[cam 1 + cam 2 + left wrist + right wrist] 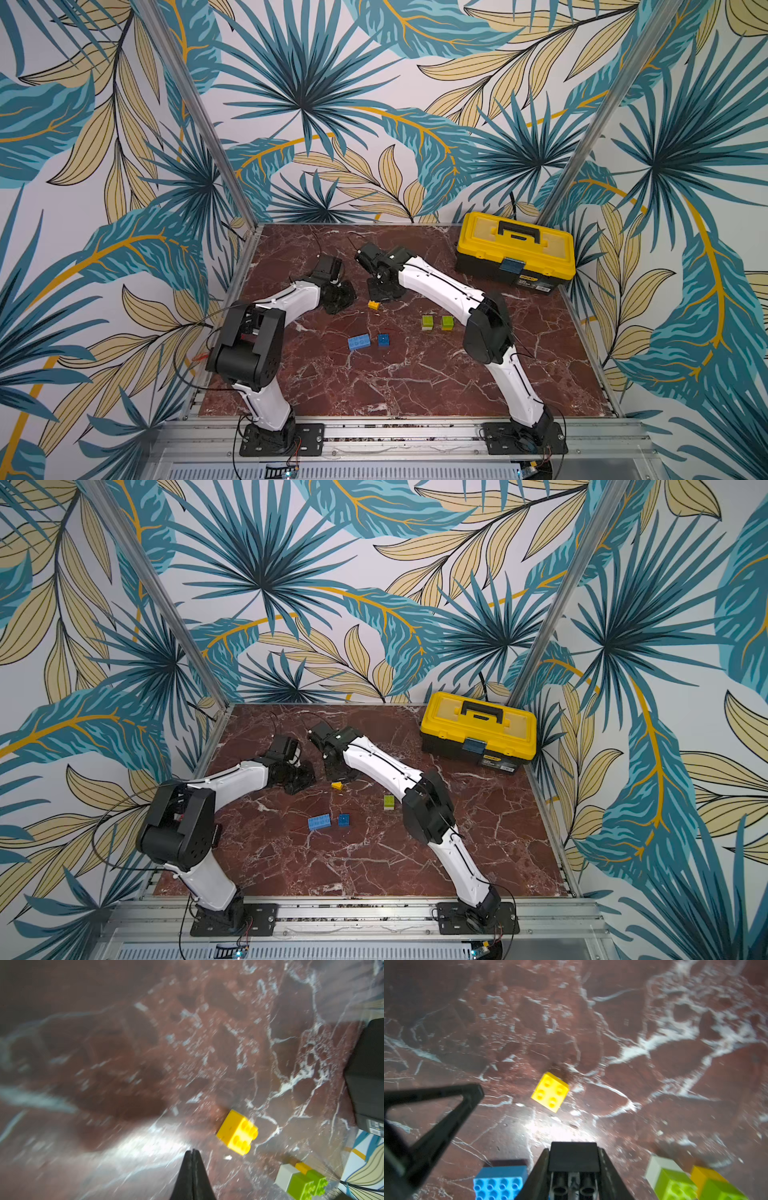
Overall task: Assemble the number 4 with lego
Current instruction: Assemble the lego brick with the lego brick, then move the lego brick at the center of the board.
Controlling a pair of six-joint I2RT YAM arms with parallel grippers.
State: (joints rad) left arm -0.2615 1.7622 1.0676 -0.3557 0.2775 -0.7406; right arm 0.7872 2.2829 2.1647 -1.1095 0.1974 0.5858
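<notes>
A loose yellow lego brick (374, 304) lies on the marble table between my two grippers, studs up. My left gripper (192, 1150) is shut and empty, just left of that yellow brick (238, 1132). My right gripper (573, 1148) is shut on a black brick (574, 1157), hovering behind the yellow brick (550, 1092). A light-blue long brick (359, 342) and a dark-blue square brick (383, 340) lie nearer the front. A green-on-white stack (427, 322) and a green-on-yellow stack (447, 322) stand to the right. No number 4 is in view.
A yellow-and-black toolbox (515, 249) stands at the back right of the table (415, 382). The right forearm (428, 812) hides one green stack in a top view. Patterned walls enclose the table on three sides.
</notes>
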